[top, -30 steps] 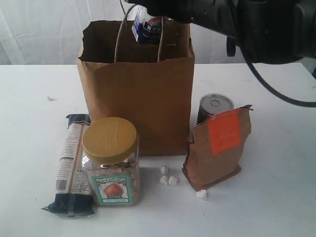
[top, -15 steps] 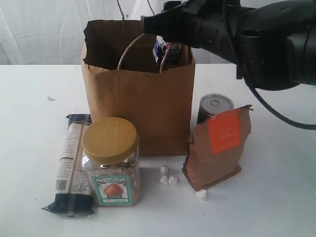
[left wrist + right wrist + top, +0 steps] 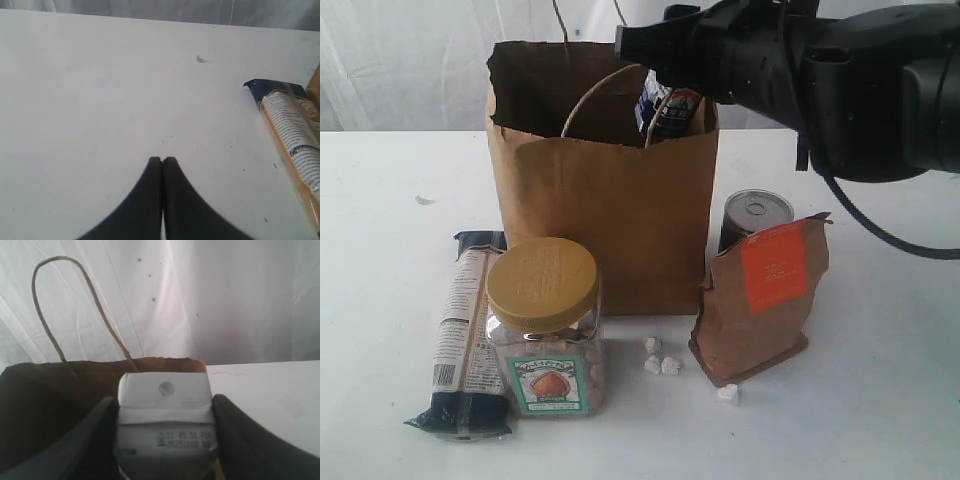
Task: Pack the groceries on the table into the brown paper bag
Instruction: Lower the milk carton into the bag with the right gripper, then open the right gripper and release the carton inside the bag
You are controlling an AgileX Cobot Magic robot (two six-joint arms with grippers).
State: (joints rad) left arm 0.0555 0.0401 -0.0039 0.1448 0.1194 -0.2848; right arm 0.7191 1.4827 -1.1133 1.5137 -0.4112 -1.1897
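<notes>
Right gripper (image 3: 670, 100) was clamped on the small white-blue carton (image 3: 667, 110), with one dark finger (image 3: 100, 440) pressed against each side of it, as the right wrist view showed. It held the carton at the mouth of the brown paper bag (image 3: 605, 220), toward the bag's right end. The carton's lower part was hidden behind the front rim and its upper part showed above it, tilted a little. The bag stood upright toward the far middle of the table (image 3: 880, 400) with its mouth open. One twisted loop handle (image 3: 582, 98) arched up just left of the carton.

Left gripper (image 3: 162, 161) had its fingers pressed together with nothing between them. It hung over bare tabletop, with one end of the long dark-blue/beige packet (image 3: 290, 135) near by.

In the exterior view that packet lay flat at the near left, running from near to far. The tan-lidded nut jar (image 3: 545, 330) stood upright just beside it on the right, in front of the bag's left half. The orange-labelled brown pouch (image 3: 765, 300) stood near the bag's right corner, leaning slightly. The dark tin can (image 3: 755, 212) stood just behind the pouch, close to the bag's right side. Small white crumbs (image 3: 660, 362) lay on the table between the jar and the pouch, and one more lay by the pouch's near corner.
</notes>
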